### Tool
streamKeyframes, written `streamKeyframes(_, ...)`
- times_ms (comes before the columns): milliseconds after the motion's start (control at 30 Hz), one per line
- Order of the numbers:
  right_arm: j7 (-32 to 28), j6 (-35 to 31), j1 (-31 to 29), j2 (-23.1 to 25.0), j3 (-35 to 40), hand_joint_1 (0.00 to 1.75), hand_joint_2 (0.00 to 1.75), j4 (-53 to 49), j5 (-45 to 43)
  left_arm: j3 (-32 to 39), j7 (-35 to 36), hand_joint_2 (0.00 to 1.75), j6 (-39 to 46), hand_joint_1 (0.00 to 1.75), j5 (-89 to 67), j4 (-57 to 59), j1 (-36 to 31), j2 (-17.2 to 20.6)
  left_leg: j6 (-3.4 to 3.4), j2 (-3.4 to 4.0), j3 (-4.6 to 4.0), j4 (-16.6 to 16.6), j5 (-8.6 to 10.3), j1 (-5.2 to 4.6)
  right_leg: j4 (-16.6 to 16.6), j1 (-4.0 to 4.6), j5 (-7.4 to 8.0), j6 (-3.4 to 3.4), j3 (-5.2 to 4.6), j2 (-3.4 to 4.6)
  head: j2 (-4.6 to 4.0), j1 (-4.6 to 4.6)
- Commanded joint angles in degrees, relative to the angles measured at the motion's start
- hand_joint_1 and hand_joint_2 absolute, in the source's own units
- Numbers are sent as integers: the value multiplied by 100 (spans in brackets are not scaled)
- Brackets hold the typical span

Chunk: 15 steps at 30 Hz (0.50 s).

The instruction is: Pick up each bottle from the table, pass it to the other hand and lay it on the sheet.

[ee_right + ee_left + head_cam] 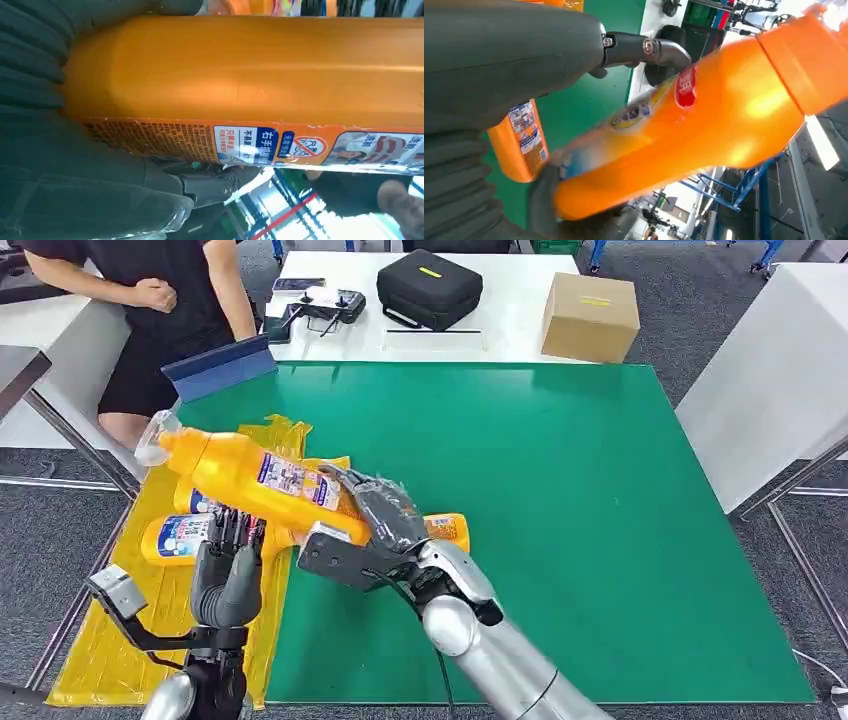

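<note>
My right hand (385, 515) grips an orange bottle (255, 478) by its base end and holds it tilted above the yellow sheet (110, 640), clear cap (155, 440) up and to the left. The right wrist view has the bottle (250, 65) pressed against the palm. My left hand (228, 570) stands just under the bottle's middle, fingers upright and apart. In the left wrist view the bottle (684, 130) passes beyond thumb and fingers. Two more orange bottles (180, 537) lie on the sheet beneath, and another (448, 530) pokes out behind my right hand.
The green mat (560, 520) covers the table to the right of the sheet. A person (160, 300) sits at the far left corner by a blue board (220, 365). Beyond the mat are a black case (430, 285), a cardboard box (590, 315) and a controller (320, 308).
</note>
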Motion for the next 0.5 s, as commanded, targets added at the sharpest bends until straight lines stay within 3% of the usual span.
streamKeyframes(33, 218, -115, -593, 330, 643, 175, 175, 1090, -136, -102, 302, 175, -96, 0, 504, 304, -532, -73, -18, 7, 10, 2, -4, 3, 1, 3, -2, -11, 9, 5, 0, 0)
streamKeyframes(200, 276, -313, -702, 429, 803, 175, 175, 1440, -204, -86, 516, 175, -242, 0, 1054, 781, -1036, -212, -17, -3, 9, -3, 3, 2, -2, 1, 0, -11, 11, -4, 0, 0)
streamKeyframes(500, 262, -335, -690, 409, 816, 175, 175, 1445, -209, -86, 517, 175, -243, 0, 1057, 792, -1026, -206, -13, -2, 13, -2, 3, 2, -5, 4, -3, -11, 19, -7, 0, -2)
